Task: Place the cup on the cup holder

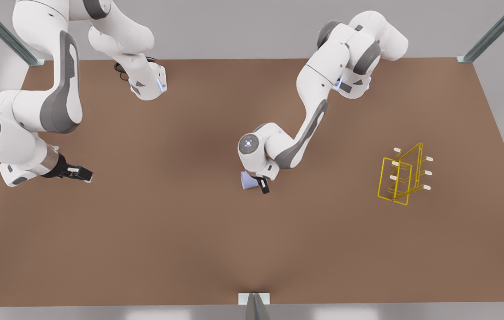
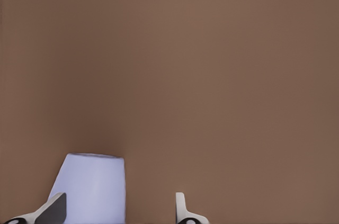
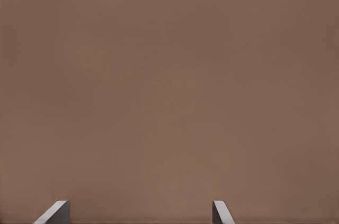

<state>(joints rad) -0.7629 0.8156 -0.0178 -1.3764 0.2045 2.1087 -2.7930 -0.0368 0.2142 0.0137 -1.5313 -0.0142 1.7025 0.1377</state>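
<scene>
The lavender-blue cup (image 1: 247, 180) rests on the brown table near the middle of the front view. My left gripper (image 1: 257, 185) is down at the cup and open. In the left wrist view the cup (image 2: 92, 187) lies between the fingers, close against one finger (image 2: 53, 209), with a wide gap to the other. The yellow wire cup holder (image 1: 404, 176), with its white-tipped pegs, stands on the table far off at the front view's right. My right gripper (image 1: 81, 173) waits open above the table at the front view's left, nothing between its fingers (image 3: 58, 211).
The brown table (image 1: 189, 231) is bordered by grey metal posts at its far corners (image 1: 478, 49) and a bracket at the near edge (image 1: 254, 300). The two arm bases stand along the far edge.
</scene>
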